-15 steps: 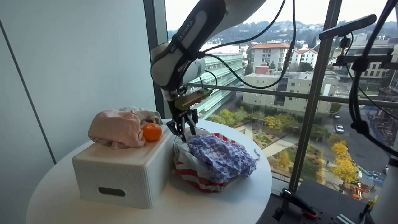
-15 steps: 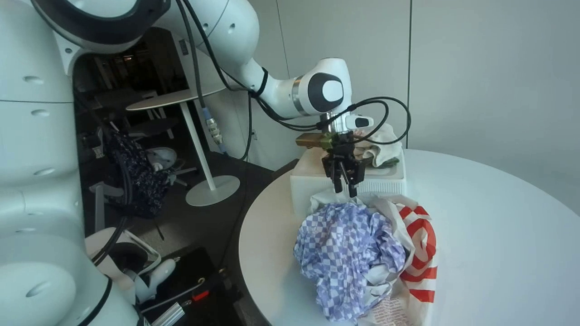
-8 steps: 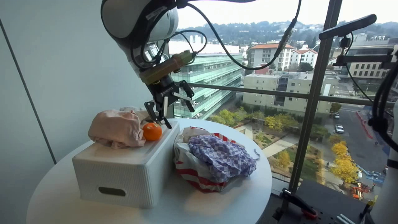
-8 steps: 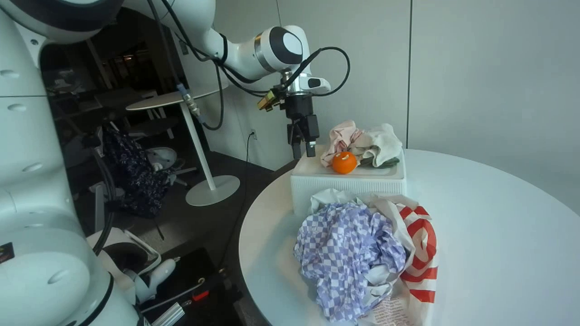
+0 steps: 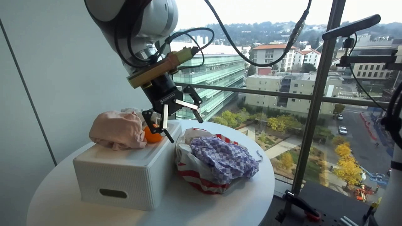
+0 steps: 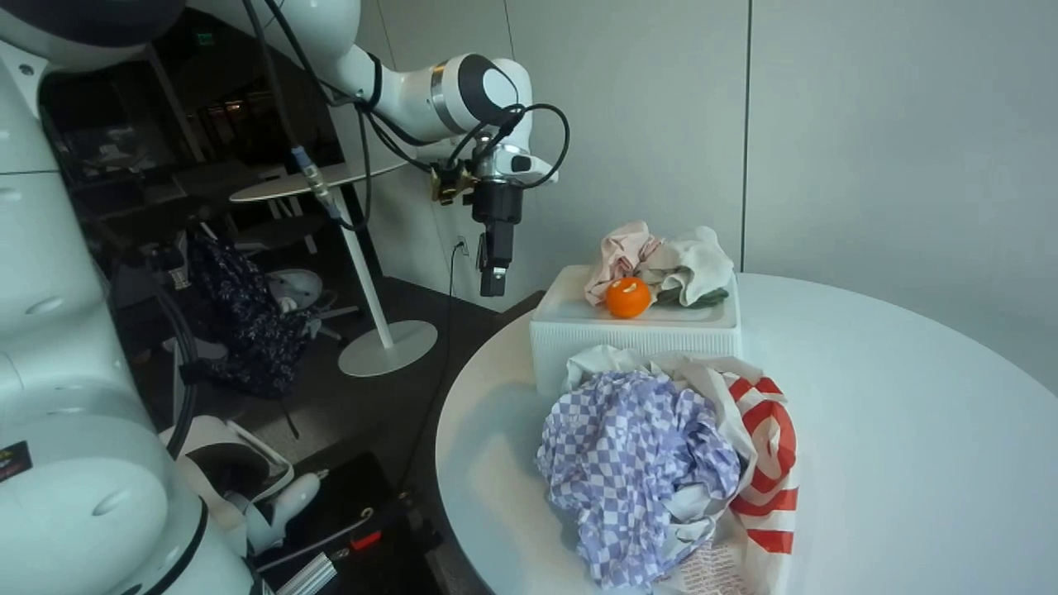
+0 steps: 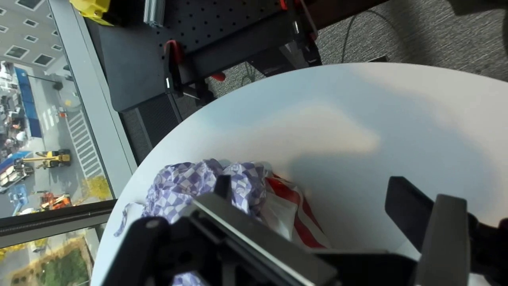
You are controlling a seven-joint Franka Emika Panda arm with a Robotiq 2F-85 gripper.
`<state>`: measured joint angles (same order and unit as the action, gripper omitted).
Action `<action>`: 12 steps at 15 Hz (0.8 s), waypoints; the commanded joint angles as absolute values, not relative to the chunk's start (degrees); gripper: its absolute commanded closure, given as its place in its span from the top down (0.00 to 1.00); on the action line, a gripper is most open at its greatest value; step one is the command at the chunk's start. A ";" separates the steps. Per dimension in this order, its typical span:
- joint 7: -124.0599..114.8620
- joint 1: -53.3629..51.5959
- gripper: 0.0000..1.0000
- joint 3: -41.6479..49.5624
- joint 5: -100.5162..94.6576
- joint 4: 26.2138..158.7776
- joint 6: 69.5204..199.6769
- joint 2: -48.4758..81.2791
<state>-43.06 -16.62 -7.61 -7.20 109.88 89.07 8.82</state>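
My gripper point(image 5: 185, 128) hangs in the air with its jaws wide apart and nothing between them. In an exterior view it is seen edge-on point(image 6: 493, 283), left of the white ribbed box point(image 6: 636, 337) and clear of it. On the box sit an orange point(image 6: 628, 297), a pink cloth point(image 5: 117, 130) and a cream cloth point(image 6: 698, 260) with something green under it. One finger partly covers the orange in an exterior view without touching it. Beside the box lies a crumpled purple-checked sheet point(image 6: 620, 463) on a red-and-white plastic bag point(image 6: 769, 463); both show below my fingers in the wrist view.
All of this stands on a round white table point(image 6: 893, 397) with a curved edge. A dark perforated bench point(image 7: 238, 31) with clamps is close by. A tall window and a camera on a stand point(image 5: 351, 26) are beyond. Cables loop from the arm.
My gripper has swung away from above the bag and the box, moving left in one exterior view. It has turned, and its jaws have opened wider. The orange and the bags stay put.
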 commanded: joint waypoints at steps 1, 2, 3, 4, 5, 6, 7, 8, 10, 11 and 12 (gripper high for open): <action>-43.15 -15.71 1.00 -8.47 -7.28 109.72 88.90 8.93; -43.14 -15.62 1.00 -8.45 -7.28 109.72 88.90 8.94; -43.14 -15.60 1.00 -8.45 -7.28 109.72 88.90 8.93; -40.50 -15.39 1.00 -8.43 -8.36 110.29 89.66 8.78; -38.33 -14.65 1.00 -7.95 -8.40 110.48 89.99 8.97; -36.34 -13.88 1.00 -7.50 -8.05 110.65 90.26 8.79; -33.84 -12.76 1.00 -6.82 -7.92 110.94 90.21 8.40; -31.35 -11.69 1.00 -6.22 -7.81 111.51 90.84 8.05; -26.26 -9.11 1.00 -4.77 -6.73 112.46 92.83 7.67; -22.74 -7.61 1.00 -3.98 -5.25 113.09 94.04 7.51; -19.30 -6.27 1.00 -3.34 -3.75 113.49 94.80 7.65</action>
<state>-27.78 -9.64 -4.77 -7.16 111.55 91.92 8.95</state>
